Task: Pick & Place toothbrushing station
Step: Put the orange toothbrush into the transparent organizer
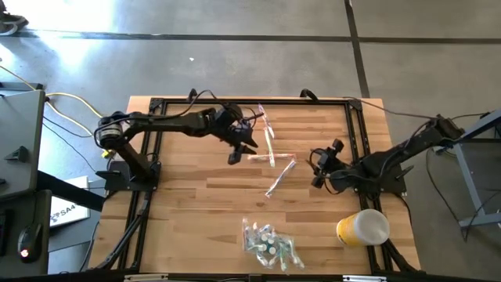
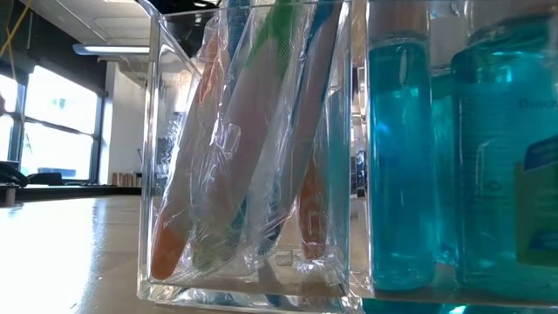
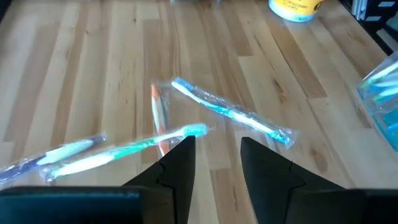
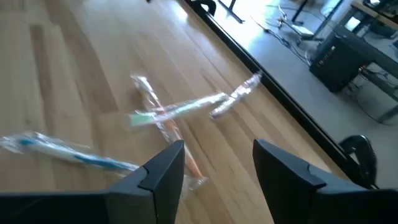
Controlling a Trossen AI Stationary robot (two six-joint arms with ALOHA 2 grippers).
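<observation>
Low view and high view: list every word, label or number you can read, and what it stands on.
"Dou...", cut off by the picture's edge, on the blue bottle.
"SA4", partly readable, on a white sheet beside the table.
Yellow cup: print too small to read.
Wrapped toothbrushes: no readable print.

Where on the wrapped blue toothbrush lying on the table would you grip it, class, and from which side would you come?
Grip the blue toothbrush at mid-handle, coming straight down from above with fingers across its length. It lies flat on the table, apart from the crossed toothbrushes, so its middle is clear. The open left gripper hangs nearest.
</observation>
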